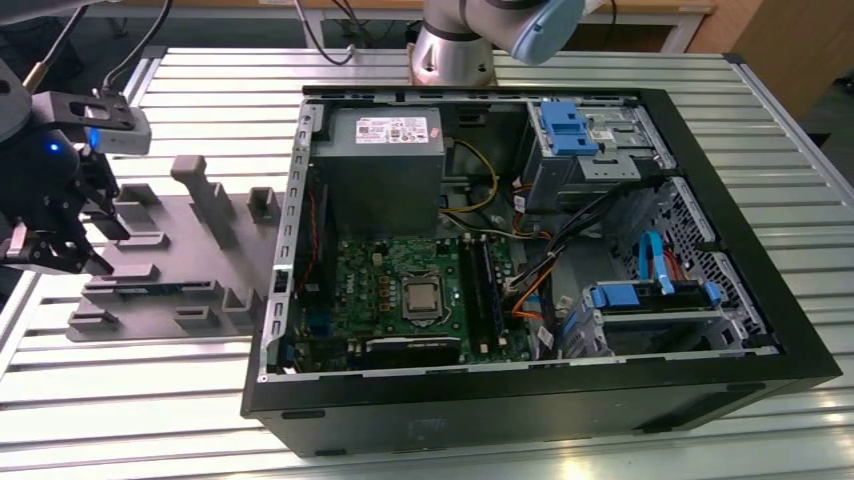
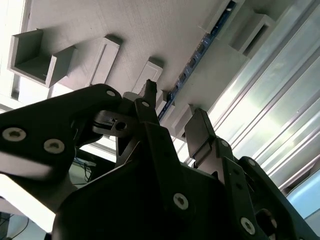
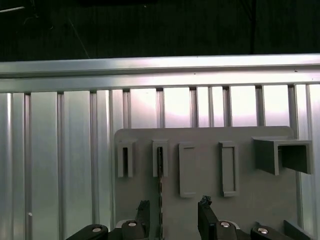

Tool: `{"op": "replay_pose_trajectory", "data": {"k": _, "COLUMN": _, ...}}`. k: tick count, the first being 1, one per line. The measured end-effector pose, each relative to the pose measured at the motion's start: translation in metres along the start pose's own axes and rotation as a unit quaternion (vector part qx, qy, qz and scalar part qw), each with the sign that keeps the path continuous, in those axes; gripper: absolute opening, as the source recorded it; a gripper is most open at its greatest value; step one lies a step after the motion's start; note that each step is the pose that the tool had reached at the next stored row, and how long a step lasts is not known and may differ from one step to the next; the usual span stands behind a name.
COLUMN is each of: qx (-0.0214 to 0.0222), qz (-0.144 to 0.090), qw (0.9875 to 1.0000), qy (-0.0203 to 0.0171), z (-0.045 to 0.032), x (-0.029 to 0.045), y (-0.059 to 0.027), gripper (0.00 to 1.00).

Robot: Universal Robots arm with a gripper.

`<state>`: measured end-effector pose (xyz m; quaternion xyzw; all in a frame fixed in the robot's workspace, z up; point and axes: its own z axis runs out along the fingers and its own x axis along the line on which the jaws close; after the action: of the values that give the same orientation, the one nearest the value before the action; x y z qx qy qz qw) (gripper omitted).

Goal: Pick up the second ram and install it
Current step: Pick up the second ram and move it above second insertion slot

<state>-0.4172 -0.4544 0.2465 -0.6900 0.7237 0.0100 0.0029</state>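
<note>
OK, we see the gripper [image 1: 64,260] at the exterior view's left, over the left end of the grey fixture plate [image 1: 200,240] on the slatted aluminium table [image 1: 134,400]. Its fingers stand apart, nothing clamped. The second ram [image 1: 154,287] sits on edge in a slotted holder toward the near side of that plate, well apart from the open PC case [image 1: 534,400] on the exterior view's right. In the first wrist view we have the ram [image 3: 160,172] edge-on, a thin line running back between the two fingertips [image 3: 144,205], closer to one than the other; we can't tell if it touches. The second wrist view shows the blue stick [image 2: 200,47] running along its holders past the spread gripper [image 2: 173,102]. The green motherboard [image 1: 400,290] lies in the case floor.
</note>
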Motion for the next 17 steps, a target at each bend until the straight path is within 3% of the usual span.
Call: {"op": "replay_pose_trajectory", "data": {"k": 17, "qx": 0.0001, "qz": 0.0, "qw": 1.0, "qy": 0.0001, "z": 0.0025, "x": 0.0003, "y": 0.0, "gripper": 0.51}}
